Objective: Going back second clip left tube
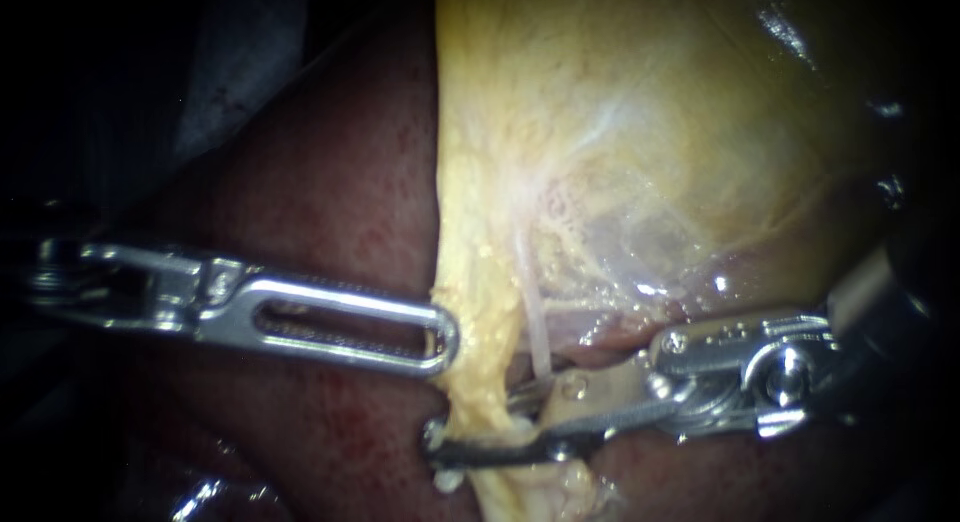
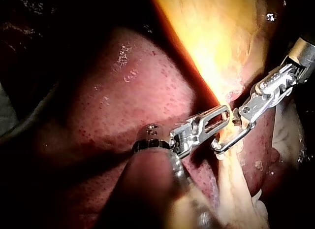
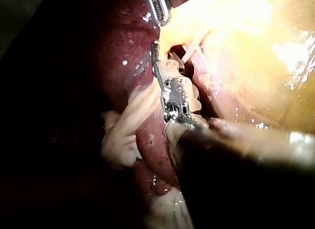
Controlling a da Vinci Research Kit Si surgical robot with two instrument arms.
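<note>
The yellow gallbladder (image 1: 640, 132) fills the upper right, and the fat-covered left tube (image 1: 478, 377) hangs down from it. A thin pale tube (image 1: 537, 332) runs beside that one. My right instrument (image 1: 475, 422) reaches in from the right with its jaws open, one on each side of the left tube and a gap showing between them. My left instrument (image 1: 445, 340) lies across the liver (image 1: 330, 182), its slotted jaws shut on the left tube's edge. Both instruments show again, the left instrument (image 2: 224, 113) meeting the right instrument (image 2: 219, 146) at the tube, and likewise the right instrument (image 3: 156, 54).
Dark red liver (image 2: 123, 106) lies under and around both instruments. Pale loose tissue strands (image 3: 123, 135) hang beside my right instrument's shaft. The gallbladder's wet wall (image 3: 246, 47) rises just past the jaws. I cannot make out a clip for certain.
</note>
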